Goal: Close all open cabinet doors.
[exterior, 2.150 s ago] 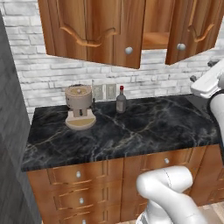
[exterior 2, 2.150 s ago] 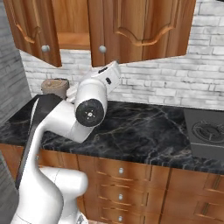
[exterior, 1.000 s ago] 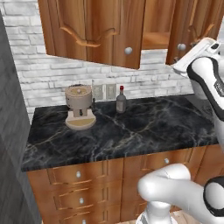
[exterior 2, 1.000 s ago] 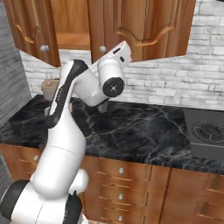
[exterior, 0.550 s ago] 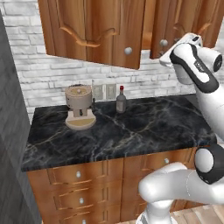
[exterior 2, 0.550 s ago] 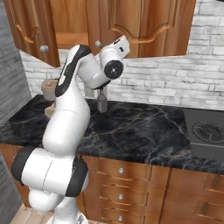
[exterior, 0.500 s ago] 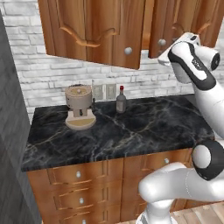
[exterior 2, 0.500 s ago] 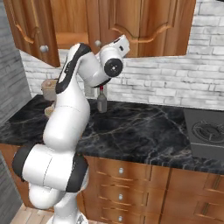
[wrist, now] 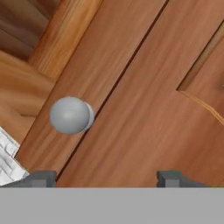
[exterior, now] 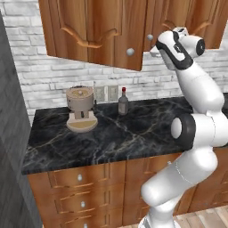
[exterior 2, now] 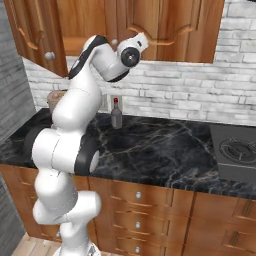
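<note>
Cabinet doors [exterior: 102, 31] hang above the tabletop [exterior: 120, 133]; from the left base view one door stands swung outward toward me, its round knob [exterior: 130, 52] at the lower corner. Another open door [exterior 2: 37, 35] shows at the left of the right base view, with its own knob [exterior 2: 49, 56].

My tool [wrist: 106, 177] is raised close to the door face. In the hand view both fingertips [wrist: 41, 177] stand apart with nothing between them: tool open, holding nothing. A silver knob [wrist: 69, 115] sits just above the left fingertip, on the door stile beside a seam.

Handling, as I judge it:
- Wood door, stiff, hinged; it should swing freely with a light push.
- Smooth varnished face, so pads may slide; push square to the panel.
- Best contact is near the knob edge, far from the hinge, for leverage. No grasp is needed; a flat push ought to do.
- Knob is small and round, likely slippery if pinched.

Also on the tabletop: coffee machine [exterior: 81, 109] and a small bottle [exterior: 123, 102], both well below the doors, clear of the swing.
</note>
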You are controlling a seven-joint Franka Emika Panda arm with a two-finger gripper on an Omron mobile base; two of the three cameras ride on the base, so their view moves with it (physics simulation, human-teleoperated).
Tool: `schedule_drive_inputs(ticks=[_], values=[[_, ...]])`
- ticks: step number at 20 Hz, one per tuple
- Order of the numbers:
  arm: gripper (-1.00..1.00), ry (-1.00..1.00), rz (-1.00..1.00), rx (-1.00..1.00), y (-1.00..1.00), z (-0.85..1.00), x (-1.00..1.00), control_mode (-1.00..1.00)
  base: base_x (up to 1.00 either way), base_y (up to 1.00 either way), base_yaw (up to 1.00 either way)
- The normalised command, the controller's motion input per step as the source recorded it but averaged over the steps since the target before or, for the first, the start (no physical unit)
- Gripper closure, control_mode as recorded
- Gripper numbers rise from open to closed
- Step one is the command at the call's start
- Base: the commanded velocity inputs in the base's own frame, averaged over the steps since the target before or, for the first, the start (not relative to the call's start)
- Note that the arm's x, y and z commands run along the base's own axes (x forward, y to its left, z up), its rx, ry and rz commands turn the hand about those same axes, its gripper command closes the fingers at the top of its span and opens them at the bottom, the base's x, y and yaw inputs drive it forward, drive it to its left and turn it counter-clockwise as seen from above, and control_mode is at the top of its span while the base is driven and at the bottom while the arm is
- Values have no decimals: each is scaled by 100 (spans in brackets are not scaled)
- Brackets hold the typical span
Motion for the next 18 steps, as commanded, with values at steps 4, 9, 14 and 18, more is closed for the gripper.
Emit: schedule_drive_inputs(ticks=[4, 9, 14, 18], values=[[-100, 9, 0, -3, 0, -52, 64, -100, 0, 0, 0], [-100, 14, 0, -9, 3, -84, 16, -100, 0, 0, 0], [-100, -21, 0, -26, 59, -98, -96, -100, 0, 0, 0], [-100, -31, 0, -23, 47, -28, -100, -100, 0, 0, 0]])
